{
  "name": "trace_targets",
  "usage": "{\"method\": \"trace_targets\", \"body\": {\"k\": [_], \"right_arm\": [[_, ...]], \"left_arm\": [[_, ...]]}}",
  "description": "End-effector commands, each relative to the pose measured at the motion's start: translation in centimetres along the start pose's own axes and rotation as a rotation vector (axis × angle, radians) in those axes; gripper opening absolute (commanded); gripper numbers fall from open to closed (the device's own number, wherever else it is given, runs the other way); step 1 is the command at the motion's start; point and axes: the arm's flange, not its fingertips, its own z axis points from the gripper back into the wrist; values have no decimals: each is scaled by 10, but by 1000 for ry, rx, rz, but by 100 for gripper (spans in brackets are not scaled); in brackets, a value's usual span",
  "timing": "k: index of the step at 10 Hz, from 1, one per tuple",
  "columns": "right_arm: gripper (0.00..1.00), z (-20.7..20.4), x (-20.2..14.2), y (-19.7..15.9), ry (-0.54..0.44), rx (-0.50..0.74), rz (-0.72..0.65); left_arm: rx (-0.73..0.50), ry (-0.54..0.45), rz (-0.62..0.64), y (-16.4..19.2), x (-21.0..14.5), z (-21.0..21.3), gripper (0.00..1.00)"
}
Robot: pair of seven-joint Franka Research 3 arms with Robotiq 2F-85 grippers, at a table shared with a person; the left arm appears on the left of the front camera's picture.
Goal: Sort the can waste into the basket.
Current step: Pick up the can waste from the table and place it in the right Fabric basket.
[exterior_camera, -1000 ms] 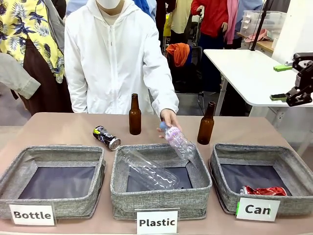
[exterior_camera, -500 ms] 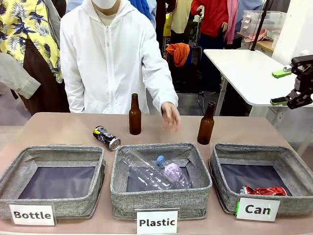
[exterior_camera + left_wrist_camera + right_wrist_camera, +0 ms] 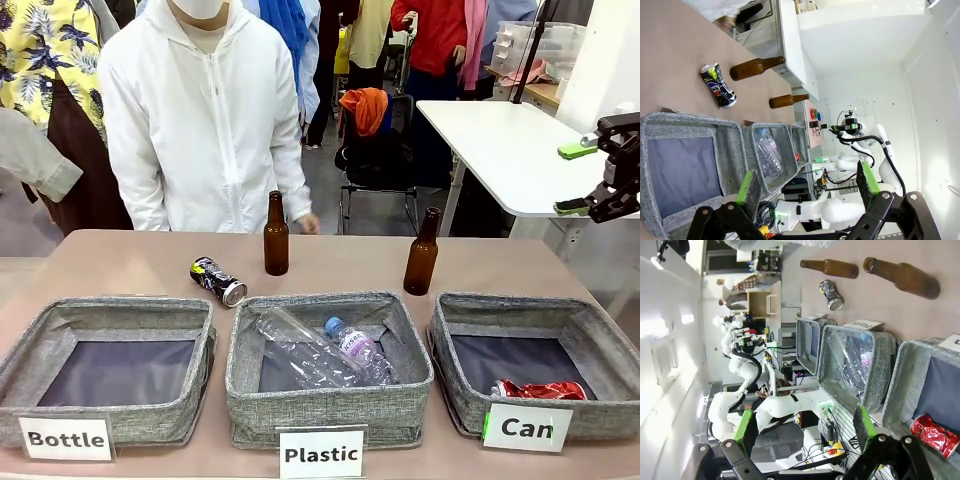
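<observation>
clear bottle [image 3: 358, 350] dropped into woven bin [image 3: 330, 405], left end effector [image 3: 806, 176], right end effector [image 3: 805, 419] spread wide, empty

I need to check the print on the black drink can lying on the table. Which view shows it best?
The left wrist view: the black printed metal can lies large and unblocked, side print visible. The front view shows it smaller; the right wrist view mainly its silver end.

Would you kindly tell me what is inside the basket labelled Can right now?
One crushed red can lies in the Can basket by its near wall; that wall hides the can's underside.
</observation>
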Motion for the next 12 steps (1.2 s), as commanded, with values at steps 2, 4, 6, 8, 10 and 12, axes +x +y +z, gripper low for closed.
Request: {"method": "trace_targets", "body": {"k": [2, 4, 6, 8, 10, 12], "right_arm": [[100, 3, 0, 2, 13, -1, 24], [100, 3, 0, 2, 13, -1, 24], [100, 3, 0, 2, 13, -1, 24], [100, 3, 0, 2, 13, -1, 24], [100, 3, 0, 2, 13, -1, 24], [100, 3, 0, 2, 13, -1, 24]], "left_arm": [[-5, 8, -20, 0, -2, 1, 100], [59, -44, -22, -17, -3, -5, 100], [211, -48, -99, -62, 0, -51, 100], [359, 40, -134, -87, 14, -116, 100], [434, 64, -235, -96, 14, -163, 100], [481, 184, -374, -96, 25, -192, 100]]}}
